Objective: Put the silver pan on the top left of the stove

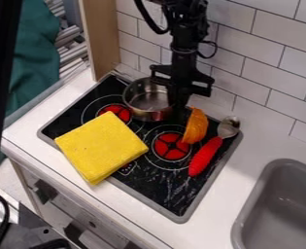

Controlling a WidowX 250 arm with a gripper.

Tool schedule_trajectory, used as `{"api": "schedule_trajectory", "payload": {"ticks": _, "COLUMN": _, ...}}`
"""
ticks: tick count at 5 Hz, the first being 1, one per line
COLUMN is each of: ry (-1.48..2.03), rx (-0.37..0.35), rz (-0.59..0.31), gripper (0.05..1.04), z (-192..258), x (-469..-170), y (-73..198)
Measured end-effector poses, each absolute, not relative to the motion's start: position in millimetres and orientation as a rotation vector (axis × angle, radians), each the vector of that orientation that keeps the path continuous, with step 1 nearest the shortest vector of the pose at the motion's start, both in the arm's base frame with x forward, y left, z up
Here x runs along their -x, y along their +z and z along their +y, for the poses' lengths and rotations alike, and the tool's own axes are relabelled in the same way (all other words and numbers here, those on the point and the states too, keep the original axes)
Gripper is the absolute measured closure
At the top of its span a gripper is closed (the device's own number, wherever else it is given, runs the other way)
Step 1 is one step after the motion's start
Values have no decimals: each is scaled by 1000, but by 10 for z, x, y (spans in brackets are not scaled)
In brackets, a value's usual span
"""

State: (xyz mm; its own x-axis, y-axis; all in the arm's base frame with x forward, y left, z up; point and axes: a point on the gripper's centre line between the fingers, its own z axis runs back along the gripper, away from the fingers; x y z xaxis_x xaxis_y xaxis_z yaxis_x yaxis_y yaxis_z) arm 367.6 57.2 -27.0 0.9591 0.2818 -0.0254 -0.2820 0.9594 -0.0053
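"Start at the left. What's there?"

"A yellow cloth [102, 146], well to the left of the gripper [176, 108] and nearer the camera, lying partly over the front edge of the stove [160, 190]."

"And next to it?"

"The left burner [121, 113], left of the gripper. Its red middle is partly under the cloth."

"Where's the silver pan [148, 99]?"

"Just left of the gripper, upright over the back part of the stove. I can't tell if its base is fully down."

"Has the gripper got it?"

"Can't say. It's right up against the pan's right side, but whether it's spread, pressed together or pinching the rim doesn't show."

"So how far along are we?"

"Most of the way, I'd judge. The pan is already towards the top left, though a strip of stove remains between it and the far-left corner. What's left may be a small nudge that way, then letting go and lifting clear."

"Anything right of the gripper?"

"The right burner [171, 146] is below it, towards the camera. An orange thing [195, 127] I can't name is close by on the right, then a red-handled spoon [204, 156]. The sink [281, 206] is well off to the lower right. None of those needs touching."
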Motion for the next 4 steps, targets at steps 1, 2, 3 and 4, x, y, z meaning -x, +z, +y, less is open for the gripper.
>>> {"api": "schedule_trajectory", "payload": {"ticks": 1, "ry": 292, "rx": 18, "rz": 21, "gripper": 1010, "z": 583, "x": -3660, "y": -294}}
{"api": "schedule_trajectory", "payload": {"ticks": 2, "ry": 335, "rx": 57, "rz": 8, "gripper": 865, "z": 605, "x": -3613, "y": -364}}
{"api": "schedule_trajectory", "payload": {"ticks": 3, "ry": 345, "rx": 56, "rz": 7, "gripper": 608, "z": 602, "x": -3597, "y": -379}}
{"api": "schedule_trajectory", "payload": {"ticks": 4, "ry": 328, "rx": 45, "rz": -13, "gripper": 290, "z": 614, "x": -3625, "y": -292}}
